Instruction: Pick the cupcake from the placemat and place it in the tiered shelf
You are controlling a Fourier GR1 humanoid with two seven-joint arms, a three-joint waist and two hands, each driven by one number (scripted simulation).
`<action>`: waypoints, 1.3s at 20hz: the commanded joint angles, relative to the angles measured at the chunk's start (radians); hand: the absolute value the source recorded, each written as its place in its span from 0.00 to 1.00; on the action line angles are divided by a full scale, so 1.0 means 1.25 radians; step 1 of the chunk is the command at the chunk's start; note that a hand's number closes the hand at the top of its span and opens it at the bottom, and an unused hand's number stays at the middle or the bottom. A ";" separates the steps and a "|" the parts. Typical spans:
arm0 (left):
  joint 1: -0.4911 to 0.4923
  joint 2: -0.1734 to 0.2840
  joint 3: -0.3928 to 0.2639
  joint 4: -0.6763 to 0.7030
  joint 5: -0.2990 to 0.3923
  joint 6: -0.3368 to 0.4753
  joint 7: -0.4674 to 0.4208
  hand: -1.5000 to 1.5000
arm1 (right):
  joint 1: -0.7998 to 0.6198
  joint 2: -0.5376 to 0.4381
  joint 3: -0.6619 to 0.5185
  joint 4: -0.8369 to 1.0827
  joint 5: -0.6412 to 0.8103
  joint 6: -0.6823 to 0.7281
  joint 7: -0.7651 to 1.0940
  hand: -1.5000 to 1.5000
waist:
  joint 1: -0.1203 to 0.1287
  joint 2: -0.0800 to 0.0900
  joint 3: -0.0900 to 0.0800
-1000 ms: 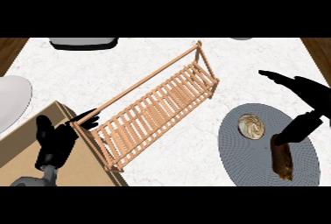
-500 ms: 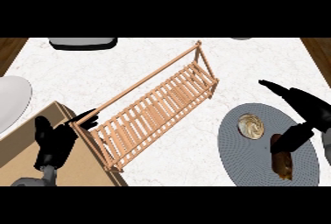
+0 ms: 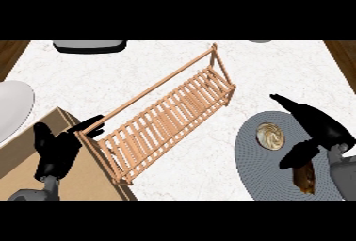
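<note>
While over grey placemat (image 3: 254,155), right hand (image 3: 316,129) spread open beside cupcake (image 3: 270,135), gripping nothing; left hand (image 3: 59,148) open near wooden tiered shelf (image 3: 167,120).

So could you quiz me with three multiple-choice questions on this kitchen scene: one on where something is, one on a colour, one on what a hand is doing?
1. Where does the cupcake lie?
A. on the wooden shelf
B. on the round placemat
C. in the left hand

2. What colour is the placemat?
A. grey
B. red
C. green

3. What is the right hand doing?
A. holding the cupcake up
B. resting flat on the shelf
C. open just beside the cupcake, not holding it

Answers:
1 B, the cupcake sits on the mat, right of the wooden shelf.
2 A, the mat is plain grey.
3 C, the fingers spread around the cupcake's right side, and the cupcake lies uncovered on the mat.
</note>
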 commanded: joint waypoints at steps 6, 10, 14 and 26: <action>0.038 -0.037 0.045 0.072 0.001 0.025 -0.016 0.50 | 0.023 0.018 0.016 0.081 0.115 -0.077 -0.074 0.00 | 0.002 0.009 -0.010; 0.014 -0.037 0.044 0.056 -0.004 0.019 0.022 0.50 | 0.029 0.066 0.042 0.093 0.165 -0.126 -0.076 0.00 | -0.001 0.008 -0.010; -0.011 -0.020 0.076 0.091 0.014 -0.010 0.017 0.50 | -0.008 0.080 0.007 0.191 0.157 -0.143 -0.152 0.00 | 0.001 0.010 -0.010; -0.007 -0.050 0.044 0.037 -0.014 0.035 0.057 0.50 | -0.039 0.083 0.140 0.291 0.268 -0.092 -0.302 1.00 | 0.007 0.010 -0.010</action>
